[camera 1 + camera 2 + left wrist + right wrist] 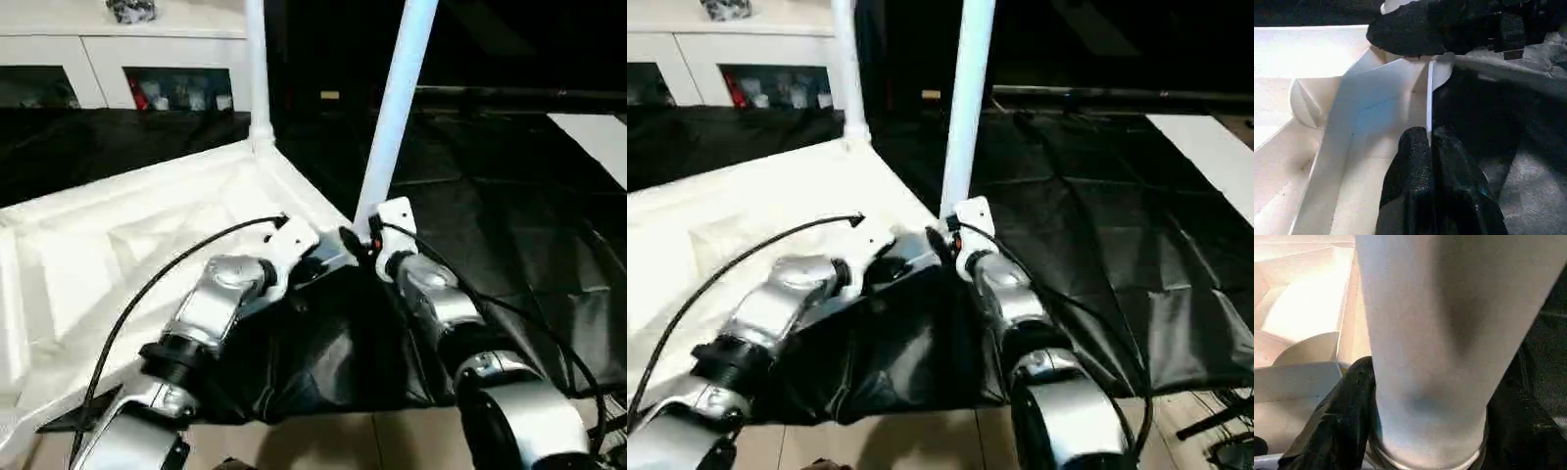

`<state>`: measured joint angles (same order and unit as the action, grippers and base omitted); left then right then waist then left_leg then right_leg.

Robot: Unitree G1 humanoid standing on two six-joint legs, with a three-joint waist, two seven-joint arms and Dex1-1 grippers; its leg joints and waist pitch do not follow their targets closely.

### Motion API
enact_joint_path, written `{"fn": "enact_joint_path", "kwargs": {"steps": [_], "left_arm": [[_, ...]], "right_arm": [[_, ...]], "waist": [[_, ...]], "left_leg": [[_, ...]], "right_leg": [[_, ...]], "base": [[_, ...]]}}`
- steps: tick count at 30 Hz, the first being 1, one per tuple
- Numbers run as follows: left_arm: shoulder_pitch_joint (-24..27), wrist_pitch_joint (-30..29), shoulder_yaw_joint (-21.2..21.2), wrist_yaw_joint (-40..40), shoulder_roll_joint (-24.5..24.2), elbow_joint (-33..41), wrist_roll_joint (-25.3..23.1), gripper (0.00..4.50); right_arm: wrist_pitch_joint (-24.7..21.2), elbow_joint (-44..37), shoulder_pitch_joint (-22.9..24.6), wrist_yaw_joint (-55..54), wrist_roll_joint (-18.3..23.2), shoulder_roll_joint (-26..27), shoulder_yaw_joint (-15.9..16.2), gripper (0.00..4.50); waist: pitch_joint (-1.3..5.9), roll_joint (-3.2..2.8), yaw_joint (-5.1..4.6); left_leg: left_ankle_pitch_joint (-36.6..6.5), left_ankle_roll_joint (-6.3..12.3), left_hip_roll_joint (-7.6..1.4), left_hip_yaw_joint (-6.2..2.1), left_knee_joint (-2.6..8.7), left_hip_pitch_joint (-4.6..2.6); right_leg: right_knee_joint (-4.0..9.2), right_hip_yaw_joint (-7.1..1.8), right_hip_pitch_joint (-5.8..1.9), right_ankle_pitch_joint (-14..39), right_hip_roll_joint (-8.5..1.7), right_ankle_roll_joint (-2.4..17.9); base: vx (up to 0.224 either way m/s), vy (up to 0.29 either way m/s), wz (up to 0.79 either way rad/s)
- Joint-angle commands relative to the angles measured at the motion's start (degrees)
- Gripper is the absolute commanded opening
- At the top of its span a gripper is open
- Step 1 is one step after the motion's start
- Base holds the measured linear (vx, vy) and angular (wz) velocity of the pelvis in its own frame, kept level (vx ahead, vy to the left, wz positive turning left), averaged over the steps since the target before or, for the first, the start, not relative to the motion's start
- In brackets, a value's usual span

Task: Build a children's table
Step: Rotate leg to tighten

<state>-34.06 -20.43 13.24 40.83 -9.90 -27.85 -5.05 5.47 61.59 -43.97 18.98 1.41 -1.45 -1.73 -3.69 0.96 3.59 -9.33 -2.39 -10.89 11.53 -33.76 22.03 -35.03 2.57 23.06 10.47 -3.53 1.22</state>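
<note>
Left and right eye views: head camera, looking forward and down over both forearms onto the upturned tabletop (118, 235) on the black-covered bench (490, 225); a cabinet (108, 59) crosses the far background. The two eyes share nearly the whole scene, the right one set slightly to the side. Left wrist view: very near, looking along the left pincer (1430, 142) at the tabletop's thin edge, with the right pincer (1415, 34) beyond it. Right wrist view: very near, facing a leg (1440, 342) at its base. Both wrist views share the tabletop corner seen mid-frame from the head.
</note>
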Motion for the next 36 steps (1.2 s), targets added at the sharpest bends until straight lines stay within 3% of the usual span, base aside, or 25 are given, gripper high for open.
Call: {"fn": "enact_joint_path", "kwargs": {"steps": [1, 7, 10, 14, 17, 22, 28, 29, 33, 36], "left_arm": [[-2.0, 2.4, 0.8, -0.9, 3.0, 1.6, 1.6, 0.00], [-0.8, 2.5, 1.1, 2.2, 1.2, 3.0, 2.2, 0.00], [0.9, 3.5, 2.1, 7.9, -1.6, 5.1, 3.2, 0.00], [2.0, 4.3, 2.5, 12.4, -3.7, 6.7, 4.5, 0.00], [2.6, 4.8, 2.8, 15.4, -5.3, 7.3, 5.1, 0.00], [2.9, 5.3, 2.7, 20.3, -8.6, 7.6, 6.1, 0.00], [2.7, 5.1, 2.4, 22.9, -10.1, 7.9, 6.4, 0.00], [2.7, 5.1, 2.3, 23.4, -10.5, 8.0, 6.4, 0.00], [2.8, 5.1, 2.4, 24.8, -11.4, 8.3, 6.7, 0.00], [2.9, 5.4, 2.3, 24.5, -11.5, 8.2, 6.7, 0.00]], "right_arm": [[-0.2, 1.8, 0.2, 6.9, -2.0, 4.2, 4.5, 3.41], [2.5, 2.3, 0.2, 8.4, -3.4, 1.8, 5.4, 3.97], [6.3, -0.7, 2.5, 20.1, -2.5, -1.0, 7.0, 3.97], [7.7, -4.5, 5.2, 30.0, -1.3, -3.0, 8.4, 3.97], [6.1, -7.5, 7.0, 36.9, 0.6, -4.4, 9.2, 3.97], [2.9, -13.1, 10.3, 48.7, 3.1, -7.9, 11.4, 3.97], [1.3, -15.6, 11.7, 53.8, 3.0, -9.9, 12.9, 3.58], [1.3, -16.0, 11.8, 54.3, 2.7, -10.2, 13.2, 3.34], [0.4, -17.0, 12.0, 54.4, 2.4, -10.5, 13.1, 3.11], [-0.3, -17.5, 12.1, 54.2, 2.4, -10.4, 13.1, 2.88]], "waist": [[4.24, -0.03, 0.06], [4.06, -0.13, -0.05], [4.15, -0.16, 0.02], [4.17, -0.13, 0.09], [4.14, -0.21, 0.09], [3.90, -0.43, 0.38], [3.82, -0.50, 1.29], [3.83, -0.42, 1.47], [3.94, -0.59, 1.66], [4.00, -0.39, 1.56]], "left_leg": [[-12.2, 1.18, -2.41, -1.30, 3.79, -1.20], [-14.8, 0.56, -2.56, -1.44, 3.95, -1.43], [-14.3, 1.34, -2.68, -1.42, 3.87, -1.23], [-12.8, 2.74, -2.66, -1.35, 3.69, -1.18], [-13.1, 3.06, -2.76, -1.35, 3.73, -1.26], [-15.8, 2.08, -2.87, -1.29, 3.95, -1.54], [-16.9, 0.88, -3.03, -1.35, 4.11, -1.88], [-16.7, 0.83, -2.98, -1.36, 4.11, -1.82], [-15.4, 0.79, -2.94, -1.47, 4.19, -1.62], [-15.1, 0.83, -2.93, -1.44, 4.14, -1.60]], "right_leg": [[4.14, -2.45, -2.21, 10.2, -4.59, 11.5], [4.53, -2.41, -2.17, 14.1, -4.80, 11.4], [4.29, -2.47, -2.38, 12.1, -4.76, 11.7], [4.10, -2.44, -2.61, 9.6, -4.73, 12.9], [4.07, -2.41, -2.60, 9.9, -4.69, 13.4], [4.42, -2.28, -2.35, 14.1, -4.37, 13.0], [4.71, -2.47, -1.86, 16.9, -4.71, 12.4], [4.70, -2.47, -1.95, 16.9, -4.69, 12.2], [4.39, -2.39, -2.10, 15.1, -4.66, 12.2], [4.31, -2.39, -2.15, 14.3, -4.65, 12.4]], "base": [[0.000, 0.000, 0.00], [0.000, 0.000, 0.00], [0.000, 0.000, 0.00], [0.000, 0.000, 0.00], [0.000, 0.000, 0.00], [0.000, 0.000, 0.00], [0.000, 0.000, 0.00], [0.000, 0.000, 0.00], [0.000, 0.000, 0.00], [0.000, 0.000, 0.00]]}}
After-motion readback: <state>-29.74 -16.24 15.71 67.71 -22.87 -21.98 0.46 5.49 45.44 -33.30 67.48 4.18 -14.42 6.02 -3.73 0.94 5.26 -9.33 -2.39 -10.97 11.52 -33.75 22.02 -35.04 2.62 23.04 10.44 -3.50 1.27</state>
